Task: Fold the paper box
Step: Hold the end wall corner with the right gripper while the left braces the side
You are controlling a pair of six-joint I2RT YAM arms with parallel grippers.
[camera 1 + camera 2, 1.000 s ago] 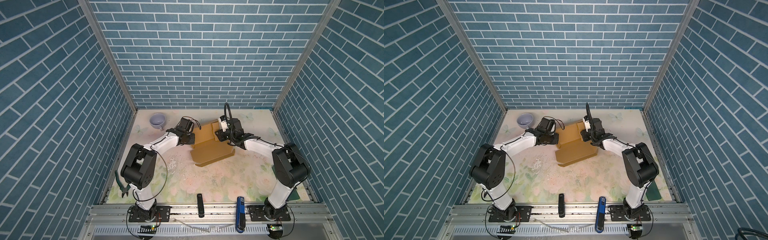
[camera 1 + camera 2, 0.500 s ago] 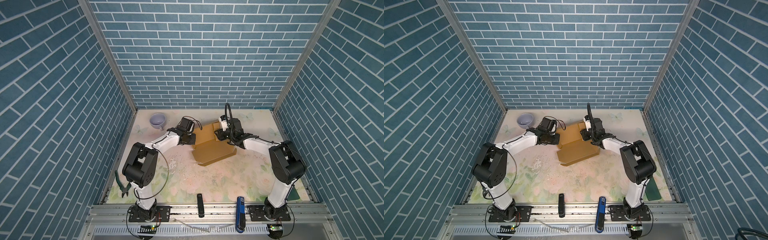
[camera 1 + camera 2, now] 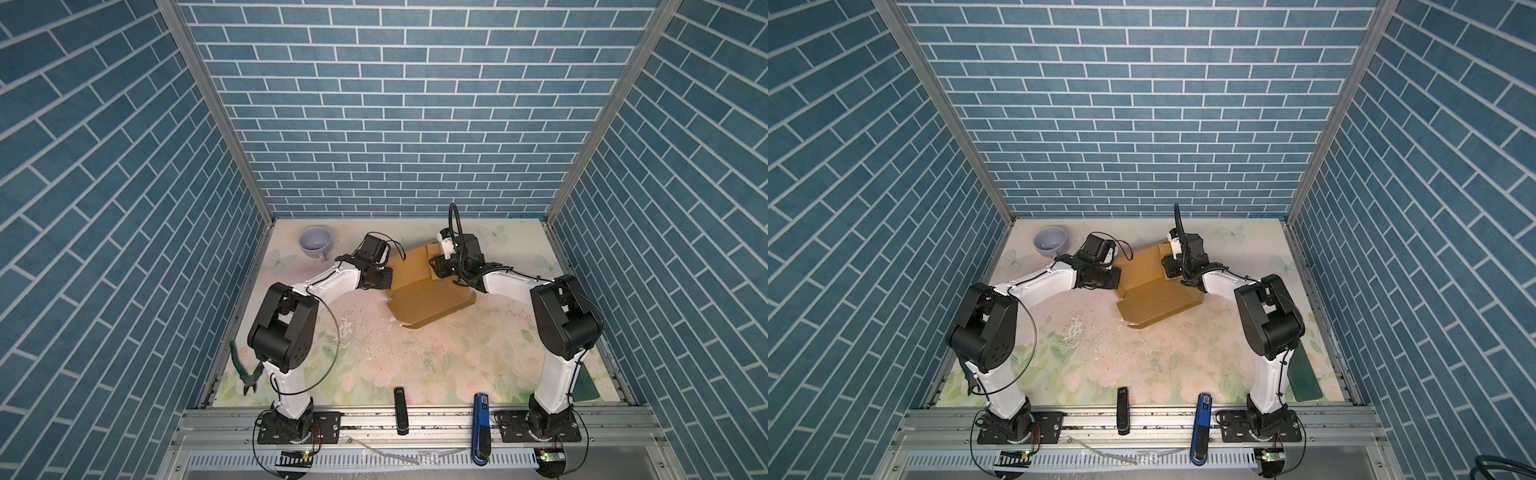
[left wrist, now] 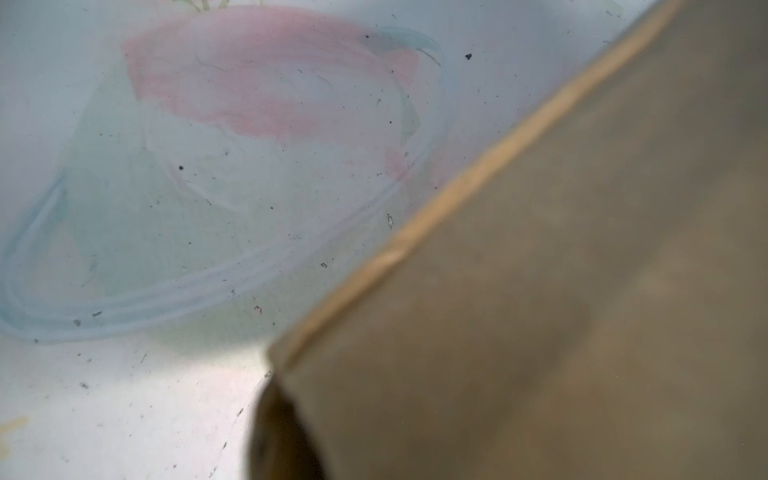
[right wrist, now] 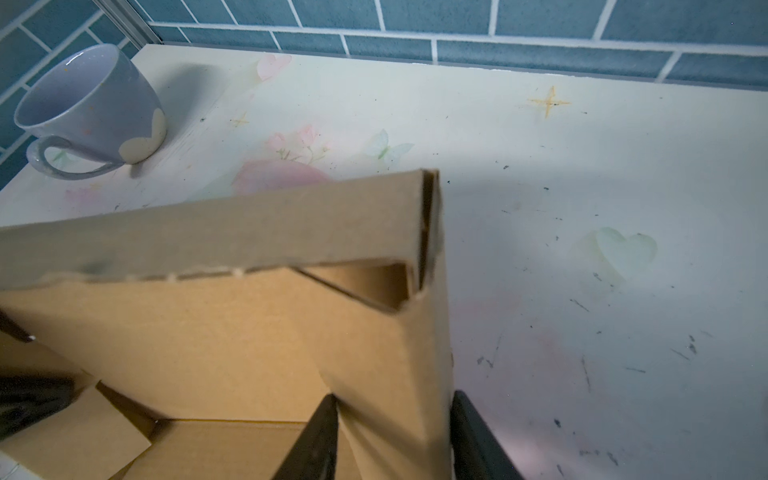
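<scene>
Progress: paper box partly formed; closing remains.
Left gripper: closed, beside box.
Right gripper: part open, astride side wall.

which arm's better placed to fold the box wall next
Right, likely: the right gripper stands part open around the upright side wall of the paper box; the left gripper is shut at the opposite edge.

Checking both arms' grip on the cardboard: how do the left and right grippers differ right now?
The left gripper is shut, while the right gripper's fingers stand apart, with a folded-up wall of the paper box between them, not yet gripped. The left gripper sits at the box's left edge, the right gripper at its right rear. Both are at the same box.
</scene>
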